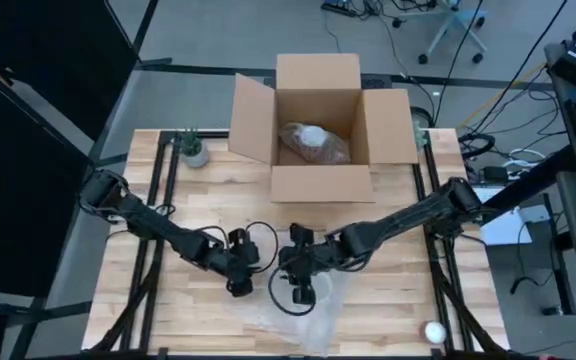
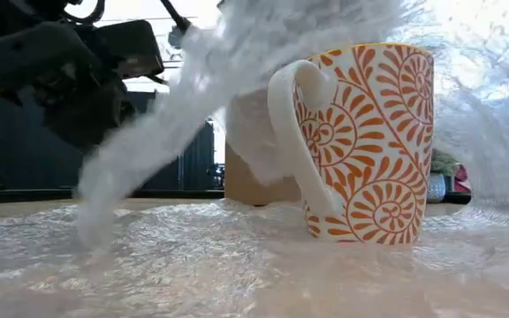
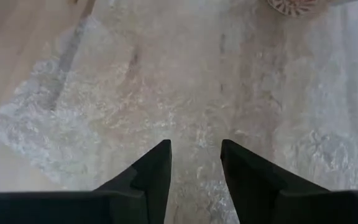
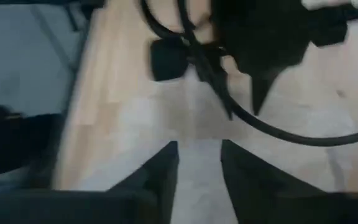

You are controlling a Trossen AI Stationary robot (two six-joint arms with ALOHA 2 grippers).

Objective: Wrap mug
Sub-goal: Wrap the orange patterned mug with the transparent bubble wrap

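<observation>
An orange-and-white patterned mug (image 2: 369, 141) stands upright on a sheet of bubble wrap (image 2: 193, 265) spread over the table's near middle (image 1: 303, 322). One side of the wrap rises in a strip (image 2: 175, 115) from the table up over the mug. My right gripper (image 1: 303, 293) hovers above the mug, hiding it in the high view, and stands open. My left gripper (image 1: 240, 286) stands open just to the mug's left, its fingers pointing down at the flat wrap (image 3: 166, 81) with nothing between them. My right gripper has nothing pinched between its two fingers, which point toward the table's left. The wrap rises above the mug and slopes down to the table on the mug's left (image 2: 95, 221). One layer or several, I cannot tell.
An open cardboard box (image 1: 318, 125) with a wrapped bundle (image 1: 313, 143) inside stands at the table's far middle. A small grey pot (image 1: 196, 152) sits at the far left, and a white ball (image 1: 435, 331) lies at the near right.
</observation>
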